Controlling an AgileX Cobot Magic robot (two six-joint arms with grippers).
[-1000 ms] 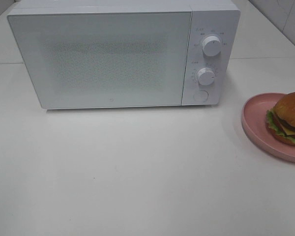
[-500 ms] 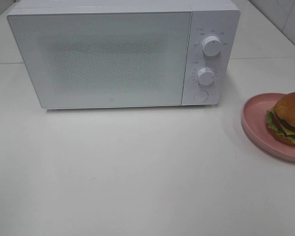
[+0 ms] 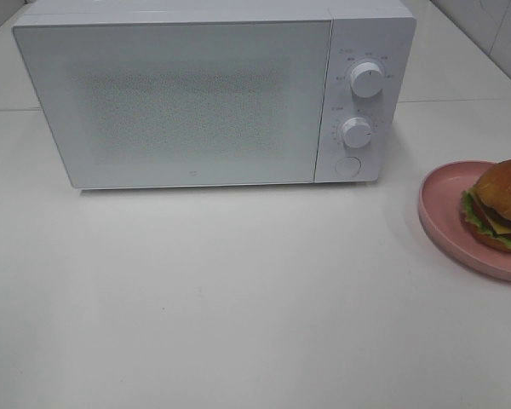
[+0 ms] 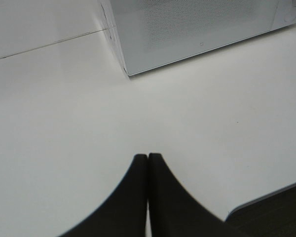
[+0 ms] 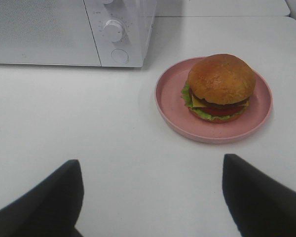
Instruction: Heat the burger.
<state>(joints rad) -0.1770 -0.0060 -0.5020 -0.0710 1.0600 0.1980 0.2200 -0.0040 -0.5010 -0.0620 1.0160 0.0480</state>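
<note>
Item one, nearest: left gripper, two dark fingers pressed flat together with no gap, nothing between them, poised above bare white table; seen only in its own wrist view. Item two: right gripper, dark fingers spread wide to either side of its wrist view, nothing held, hanging over the table short of the plate. Item three: table, plain white, matte, one small dark speck toward the left front in the high view; a seam line crosses it behind the microwave. Item four: pink plate, round, shallow-rimmed, standing on the table at the right edge of the high view, partly cut off by the frame. Item five: burger, resting on the plate, upright; glossy golden-brown bun on top, green lettuce, yellow cheese, red tomato and dark patty showing at the side; it sits toward the plate's far-right part in the high view, touched by neither gripper. Item six, farthest: microwave, white, door shut, speckled front panel; control strip on its right side with two round knobs one above the other and a round button beneath. The microwave stands well apart from the plate, to its left.
</note>
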